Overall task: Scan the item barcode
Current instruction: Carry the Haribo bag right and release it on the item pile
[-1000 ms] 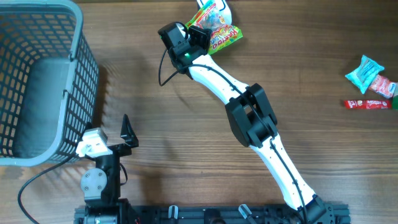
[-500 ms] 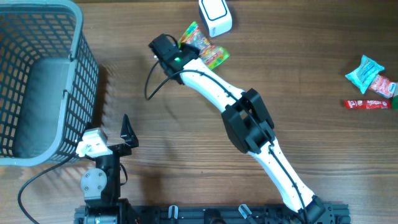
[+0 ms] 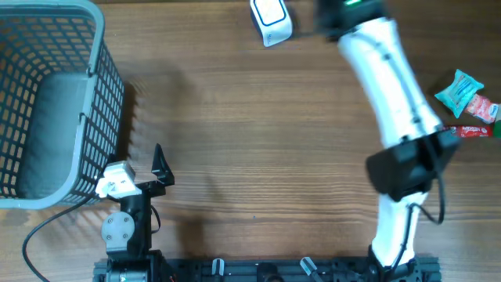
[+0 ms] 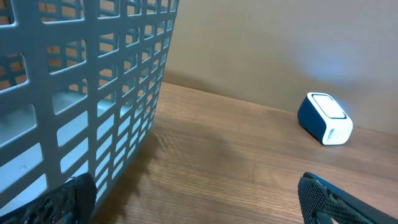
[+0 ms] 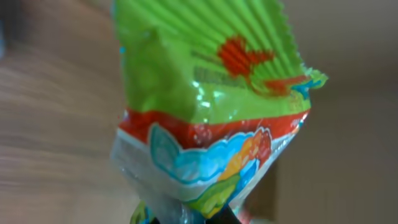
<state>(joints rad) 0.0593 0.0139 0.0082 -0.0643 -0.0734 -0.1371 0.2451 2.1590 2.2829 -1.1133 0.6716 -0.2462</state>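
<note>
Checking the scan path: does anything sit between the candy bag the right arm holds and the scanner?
Nothing visible does. The right arm holds the candy bag near the scanner; only bare table lies between.

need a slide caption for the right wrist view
Right wrist view: a crinkled green, red and blue candy bag fills the frame, with the wooden table blurred behind it.

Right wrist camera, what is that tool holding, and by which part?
The right tool is shut on a green candy bag, pinching the end nearest the camera. The bag's crimped far edge stands free.
</note>
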